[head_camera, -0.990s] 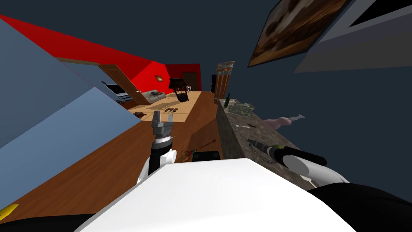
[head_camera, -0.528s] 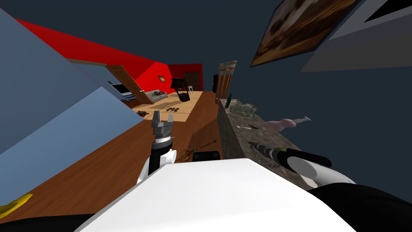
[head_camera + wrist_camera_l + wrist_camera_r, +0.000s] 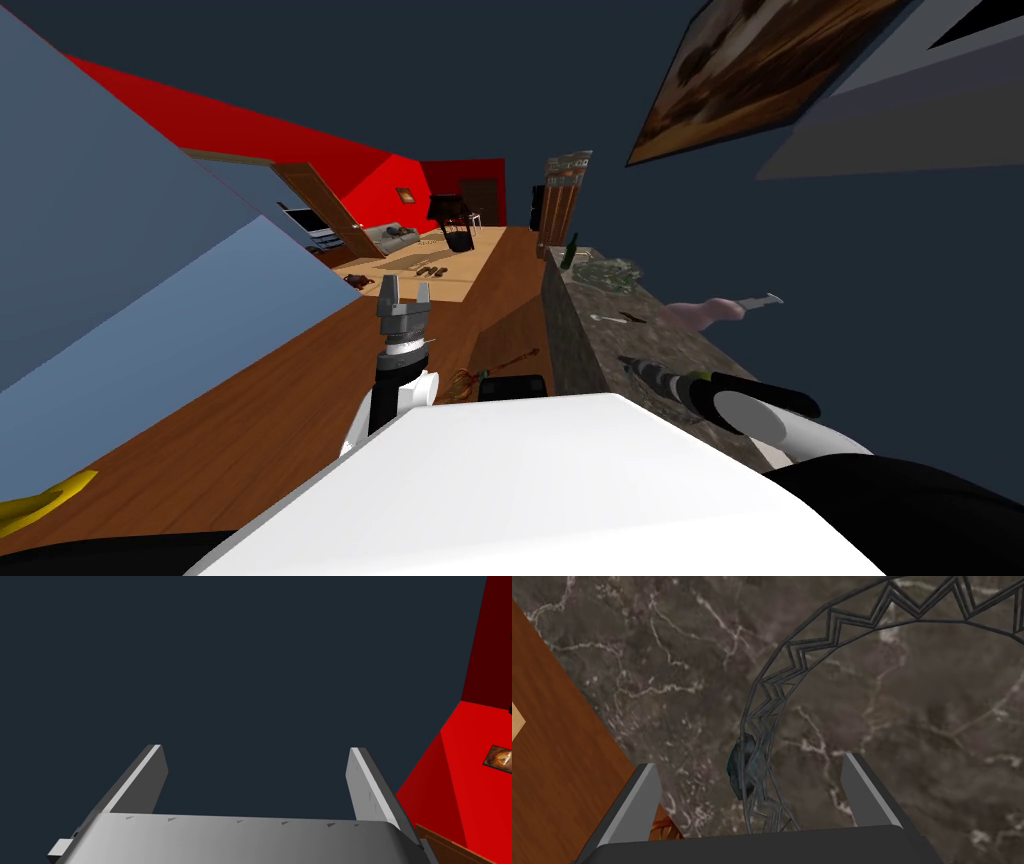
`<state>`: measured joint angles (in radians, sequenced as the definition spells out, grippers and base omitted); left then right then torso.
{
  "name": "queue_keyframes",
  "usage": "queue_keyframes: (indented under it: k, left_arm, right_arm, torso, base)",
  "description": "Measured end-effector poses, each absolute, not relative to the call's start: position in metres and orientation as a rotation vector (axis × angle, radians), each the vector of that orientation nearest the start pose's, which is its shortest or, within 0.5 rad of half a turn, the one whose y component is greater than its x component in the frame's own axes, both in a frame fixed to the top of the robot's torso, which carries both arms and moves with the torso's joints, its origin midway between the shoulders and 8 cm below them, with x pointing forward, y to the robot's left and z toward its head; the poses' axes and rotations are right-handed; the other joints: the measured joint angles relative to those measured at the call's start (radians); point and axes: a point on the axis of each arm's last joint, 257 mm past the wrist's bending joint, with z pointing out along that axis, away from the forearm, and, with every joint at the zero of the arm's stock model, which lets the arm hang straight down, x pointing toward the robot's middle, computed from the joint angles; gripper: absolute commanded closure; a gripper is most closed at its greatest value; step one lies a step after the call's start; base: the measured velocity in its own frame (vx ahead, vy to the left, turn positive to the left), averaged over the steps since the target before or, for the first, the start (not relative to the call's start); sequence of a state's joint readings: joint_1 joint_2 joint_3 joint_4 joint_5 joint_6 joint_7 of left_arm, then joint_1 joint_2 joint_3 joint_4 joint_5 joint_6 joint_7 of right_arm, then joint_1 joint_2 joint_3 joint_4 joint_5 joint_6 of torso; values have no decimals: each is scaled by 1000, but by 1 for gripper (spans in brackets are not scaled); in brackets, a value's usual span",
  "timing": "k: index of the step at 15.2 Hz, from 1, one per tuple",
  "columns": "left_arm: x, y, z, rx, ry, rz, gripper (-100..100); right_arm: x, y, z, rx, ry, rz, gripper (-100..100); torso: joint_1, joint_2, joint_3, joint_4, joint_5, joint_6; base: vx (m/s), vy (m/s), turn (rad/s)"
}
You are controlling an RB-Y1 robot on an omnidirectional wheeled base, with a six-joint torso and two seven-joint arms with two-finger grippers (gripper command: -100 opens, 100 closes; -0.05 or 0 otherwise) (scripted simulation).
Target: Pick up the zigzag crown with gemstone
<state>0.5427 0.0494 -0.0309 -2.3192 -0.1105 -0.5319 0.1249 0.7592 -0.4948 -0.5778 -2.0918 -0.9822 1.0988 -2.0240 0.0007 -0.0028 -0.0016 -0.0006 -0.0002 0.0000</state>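
Right end effector (image 3: 749, 762) is spread wide, one finger either side of the dark grey wire zigzag crown (image 3: 760, 707), not pinching it. The crown lies flat on the dark marble worktop (image 3: 862, 701), with its dark teal gemstone (image 3: 741, 768) right between the fingers, close to the end effector's body. Left end effector (image 3: 403, 290) is spread as well, out over the brown wooden floor (image 3: 250, 420).

The crown (image 3: 762, 701) lies on the bench (image 3: 662, 651), its gemstone (image 3: 739, 768) between the fingers of the right pincer (image 3: 749, 762). The floor (image 3: 250, 420) lies left of the bench, the left pincer (image 3: 404, 292) above it; a bottle (image 3: 569, 250) stands farther along.
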Motion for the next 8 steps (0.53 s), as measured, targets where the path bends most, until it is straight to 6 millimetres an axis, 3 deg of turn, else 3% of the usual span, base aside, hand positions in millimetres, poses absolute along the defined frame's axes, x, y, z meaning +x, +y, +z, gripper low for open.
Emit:
queue_keyframes:
  k: [1,2,8]
  left_arm:
    - [332,251,31,-580,673,-1378,0]
    - [332,251,31,-580,673,-1378,0]
    - [332,251,31,-580,672,-1378,0]
  right_arm:
    - [191,-486,-335,-2570,1255,-757,-100]
    - [192,-486,-336,-2571,1253,-759,100]
    - [193,-486,-332,-2574,1247,-764,100]
  torso:
    - [0,0,0,0,0,0]
    - [0,1,0,0,0,0]
    - [-3,2,1,0,-2,1]
  base:
    - [2,-6,14]
    - [0,0,0]
    - [-5,2,-10]
